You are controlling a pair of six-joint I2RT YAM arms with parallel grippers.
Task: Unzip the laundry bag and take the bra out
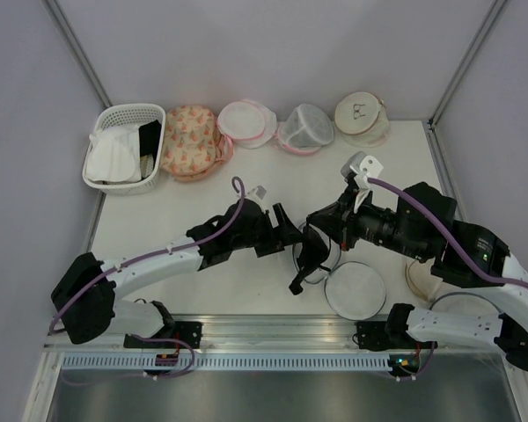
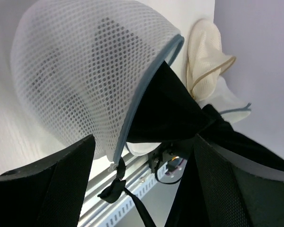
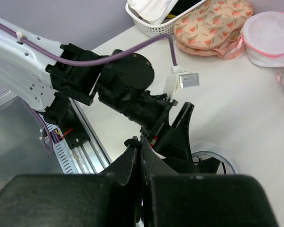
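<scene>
While half out, bra (image 2: 165, 111) between right fingers.

Both grippers hide part of the laundry bag (image 1: 315, 271) from above, and the bra (image 2: 163, 106) lies partly inside it.

Right jaws closed, left arm (image 3: 123, 90) opposite, floral bag (image 3: 213, 23) beyond

This is a robot test cell in a lab rather than a home. A plain white counter (image 1: 202, 290) is boxed in by blank pale walls with metal corner posts (image 1: 79, 53), and an aluminium rail (image 1: 273, 330) runs along its near edge. A white basket (image 1: 123, 149) and several mesh laundry bags (image 1: 246, 123) are lined up along the back like test props.
</scene>
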